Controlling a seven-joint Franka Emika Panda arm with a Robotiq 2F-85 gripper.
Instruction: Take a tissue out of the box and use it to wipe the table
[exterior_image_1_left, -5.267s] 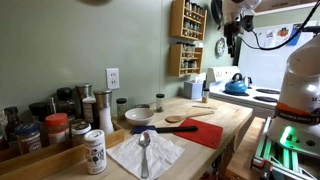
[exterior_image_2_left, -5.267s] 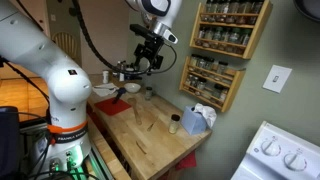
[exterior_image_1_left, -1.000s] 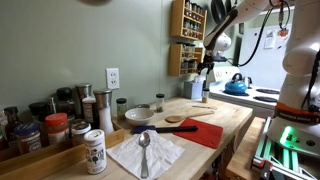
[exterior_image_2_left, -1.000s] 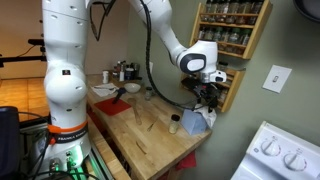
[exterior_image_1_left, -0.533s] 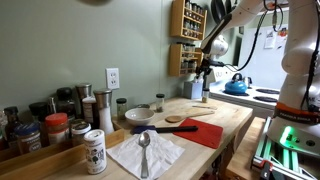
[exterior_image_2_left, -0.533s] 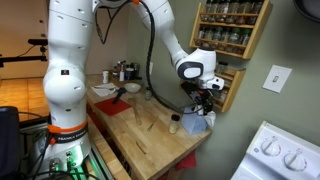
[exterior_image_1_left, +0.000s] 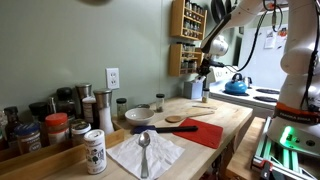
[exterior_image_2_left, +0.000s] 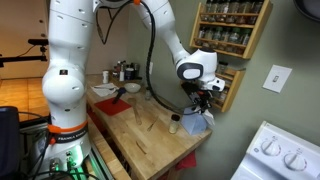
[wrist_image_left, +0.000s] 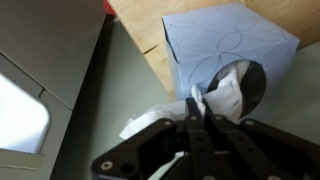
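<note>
Where the gripper (wrist_image_left: 193, 102) sits: straight above the box (wrist_image_left: 215, 40), fingertips down at its oval slot; in both exterior views it hangs just over the carton top.
Grip: the 2 fingers look pinched together on a tuft of the tissue (wrist_image_left: 222, 98), with white paper bulging on either side of them.
Tissue: directly under the fingertips, a large piece hanging out of the slot, past the box's edge.
Tissue feel: thin, soft, crumpled, likely to tear if jerked.
Box: pale blue-grey card, squared edges, faint looping print, 1 dark oval opening; it stands on the table (exterior_image_2_left: 150, 140) right beneath the tool, with the spice rack (exterior_image_2_left: 228, 35) just behind.
Table: pale butcher-block wood, smooth, spreading out below and away from the tool.
Step in hand: drawing 1 sheet out, by my reckoning; wiping not yet begun.
Doing it well: lift straight up and slowly, so the paper slides through the slot.
Watch for: the light carton riding up with the sheet, or the small pinch slipping off.
</note>
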